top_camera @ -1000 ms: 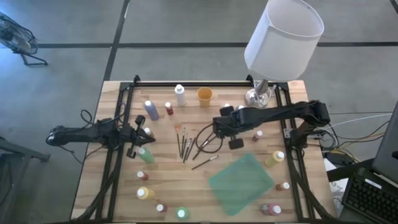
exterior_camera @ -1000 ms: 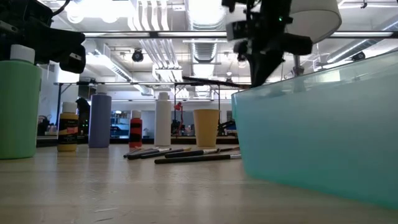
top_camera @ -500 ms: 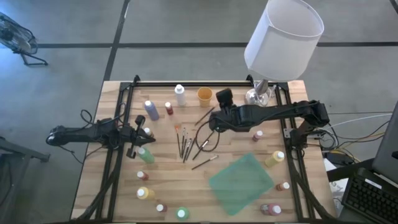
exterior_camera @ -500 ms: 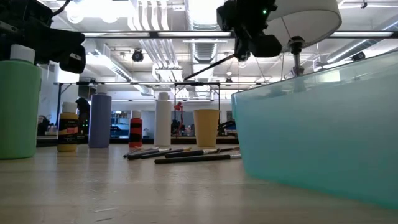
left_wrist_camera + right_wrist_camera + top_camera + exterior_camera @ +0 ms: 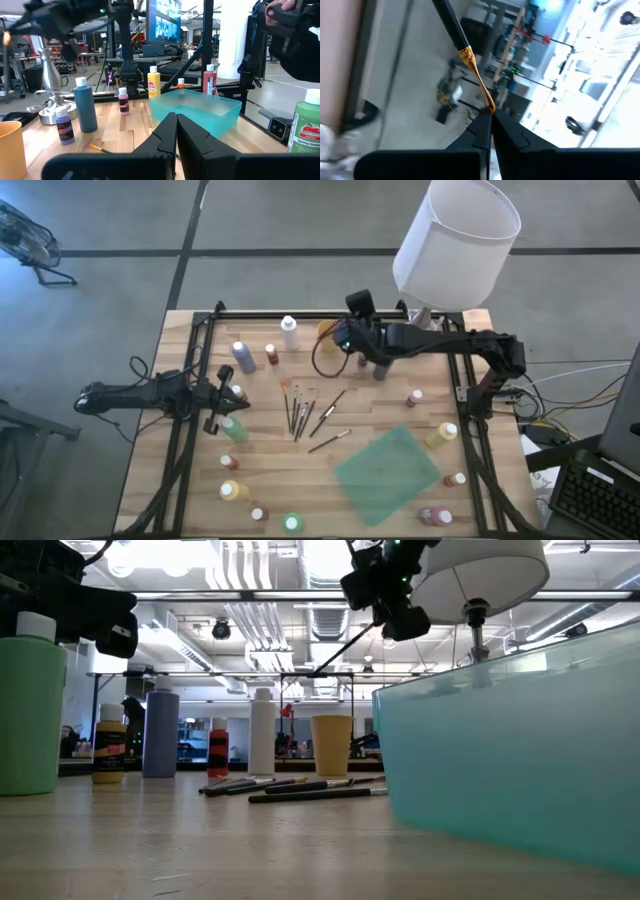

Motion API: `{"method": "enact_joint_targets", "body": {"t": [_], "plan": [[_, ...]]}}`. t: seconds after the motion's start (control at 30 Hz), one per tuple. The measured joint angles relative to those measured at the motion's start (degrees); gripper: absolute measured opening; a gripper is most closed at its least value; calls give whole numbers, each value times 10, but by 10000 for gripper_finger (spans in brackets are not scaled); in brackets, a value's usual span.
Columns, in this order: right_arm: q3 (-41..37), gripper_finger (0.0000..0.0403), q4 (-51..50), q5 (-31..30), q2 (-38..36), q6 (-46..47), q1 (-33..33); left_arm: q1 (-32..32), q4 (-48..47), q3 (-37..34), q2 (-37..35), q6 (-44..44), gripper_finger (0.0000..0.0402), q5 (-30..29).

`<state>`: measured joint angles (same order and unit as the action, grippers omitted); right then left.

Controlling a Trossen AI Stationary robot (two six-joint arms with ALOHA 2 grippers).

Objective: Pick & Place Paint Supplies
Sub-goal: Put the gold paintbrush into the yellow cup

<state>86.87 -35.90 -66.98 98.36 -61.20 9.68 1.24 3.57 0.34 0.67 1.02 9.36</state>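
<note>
My right gripper [image 5: 345, 338] hovers by the orange cup [image 5: 328, 330] near the table's far edge, shut on a thin black-handled brush [image 5: 345, 648]. Several more brushes [image 5: 300, 410] lie flat at mid-table. Small paint bottles stand around them: white [image 5: 290, 332], lilac [image 5: 243, 357], red [image 5: 272, 355], green [image 5: 235, 428], yellow [image 5: 441, 434]. My left gripper [image 5: 228, 393] waits at the table's left side beside the green bottle. Its fingers are shut [image 5: 175, 120] on nothing. My right gripper [image 5: 489, 116] pinches the brush between its two fingers at the bristle end, just past the gold ferrule [image 5: 481, 89]. The black handle [image 5: 449, 22] juts away from the fingertips. The brush is lifted clear and slants down from the gripper [image 5: 385, 615] above the cup [image 5: 332, 745].
A teal see-through tray [image 5: 388, 473] sits at the near right. The white-shaded lamp [image 5: 455, 240] stands on its silver base [image 5: 415, 335] just right of my right gripper. Black rails [image 5: 190, 380] run along the table's sides. More bottles line the near edge [image 5: 232, 490].
My right gripper carried the brush from mid-table toward the far edge, to the orange cup, rising and turning as it went. The brush went from about level to slanting down. The gripper stayed shut on it.
</note>
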Motion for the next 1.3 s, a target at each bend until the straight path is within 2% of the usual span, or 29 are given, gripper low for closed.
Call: {"method": "enact_joint_targets", "body": {"t": [0.2,0.47,1.0,1.3], "plan": [[0,8,81,-23,12,-120,23,0,0,0,0,0,14,0],[-1,8,108,-38,59,-196,37,0,0,0,2,0,14,0],[-1,8,114,-27,99,-187,57,0,-1,0,3,0,14,0],[0,8,126,-15,155,-185,62,0,-2,0,3,0,14,0]]}}
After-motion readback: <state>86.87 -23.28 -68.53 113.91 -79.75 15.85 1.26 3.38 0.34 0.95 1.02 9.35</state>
